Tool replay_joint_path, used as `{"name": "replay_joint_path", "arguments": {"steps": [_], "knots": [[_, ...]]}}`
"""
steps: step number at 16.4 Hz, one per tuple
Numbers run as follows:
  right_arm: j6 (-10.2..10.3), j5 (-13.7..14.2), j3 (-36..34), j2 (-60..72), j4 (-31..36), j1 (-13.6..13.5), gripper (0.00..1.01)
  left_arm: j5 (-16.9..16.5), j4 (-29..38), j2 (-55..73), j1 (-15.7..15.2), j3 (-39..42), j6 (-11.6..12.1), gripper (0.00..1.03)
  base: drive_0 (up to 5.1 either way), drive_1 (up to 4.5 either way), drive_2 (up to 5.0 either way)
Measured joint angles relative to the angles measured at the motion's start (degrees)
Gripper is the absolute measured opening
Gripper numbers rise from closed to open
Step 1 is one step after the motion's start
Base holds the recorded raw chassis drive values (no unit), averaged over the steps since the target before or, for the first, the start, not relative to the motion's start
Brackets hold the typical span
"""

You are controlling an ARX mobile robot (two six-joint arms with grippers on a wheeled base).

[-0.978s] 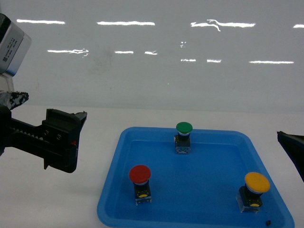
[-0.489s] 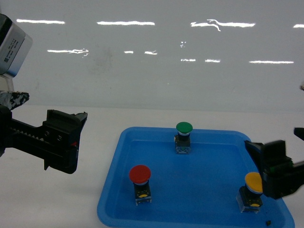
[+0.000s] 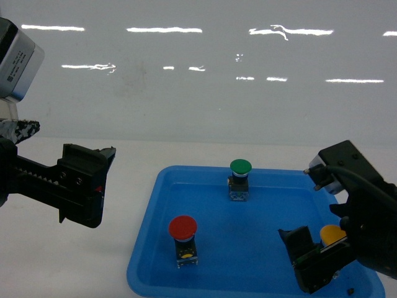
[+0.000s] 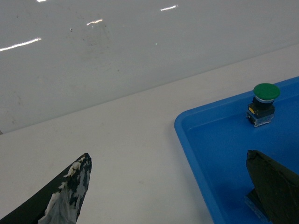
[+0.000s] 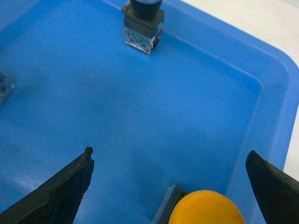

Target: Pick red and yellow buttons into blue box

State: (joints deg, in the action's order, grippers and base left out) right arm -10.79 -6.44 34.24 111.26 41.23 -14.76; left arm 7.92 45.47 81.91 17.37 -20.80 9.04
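Note:
The red button (image 3: 183,228) and the yellow button (image 3: 332,234) stand upright in a shallow blue tray (image 3: 248,267). No blue box is in view. My right gripper (image 3: 332,251) is open, its jaws either side of the yellow button (image 5: 205,210) and not touching it; the cap sits low between them in the right wrist view, with the gripper (image 5: 170,153) over the tray floor. My left gripper (image 3: 73,138) hangs open over the white table, left of the tray, with nothing between its fingers (image 4: 77,177).
A green-capped button (image 3: 240,167) stands at the tray's back middle, also seen as the green cap (image 4: 266,91). The tray's raised rim (image 4: 187,135) lies between the left gripper and the buttons. A white wall rises behind the table.
The right gripper has come in from the right edge and dropped leftward over the yellow button. The left gripper and the buttons have stayed put.

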Motion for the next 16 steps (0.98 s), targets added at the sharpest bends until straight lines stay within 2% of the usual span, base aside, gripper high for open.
{"name": "replay_joint_path", "arguments": {"steps": [4, 7, 8, 9, 10, 11, 16], "knots": [[-3.9, 1.7, 2.1, 5.4, -0.1, 0.7, 0.98, 0.0, 0.0, 0.0, 0.0, 0.0, 0.0, 0.98, 0.0, 0.00, 0.0], [-4.4, 2.3, 2.1, 7.4, 0.7, 2.4, 0.98, 0.0, 0.0, 0.0, 0.0, 0.0, 0.0, 0.98, 0.0, 0.00, 0.0], [-3.8, 2.0, 0.8, 9.5, 2.9, 1.2, 0.76, 0.0, 0.0, 0.0, 0.0, 0.0, 0.0, 0.98, 0.0, 0.00, 0.0], [-3.6, 2.4, 0.5, 10.7, 4.3, 0.4, 0.47, 0.0, 0.0, 0.0, 0.0, 0.0, 0.0, 0.98, 0.0, 0.00, 0.0], [-3.2, 2.8, 0.5, 10.9, 4.4, 0.1, 0.36, 0.0, 0.0, 0.0, 0.0, 0.0, 0.0, 0.98, 0.0, 0.00, 0.0], [-3.2, 3.2, 0.3, 10.9, 5.1, 0.2, 0.29, 0.0, 0.0, 0.0, 0.0, 0.0, 0.0, 0.98, 0.0, 0.00, 0.0], [-1.7, 4.4, -1.8, 9.7, 8.2, 1.5, 0.27, 0.0, 0.0, 0.0, 0.0, 0.0, 0.0, 0.98, 0.0, 0.00, 0.0]]}}
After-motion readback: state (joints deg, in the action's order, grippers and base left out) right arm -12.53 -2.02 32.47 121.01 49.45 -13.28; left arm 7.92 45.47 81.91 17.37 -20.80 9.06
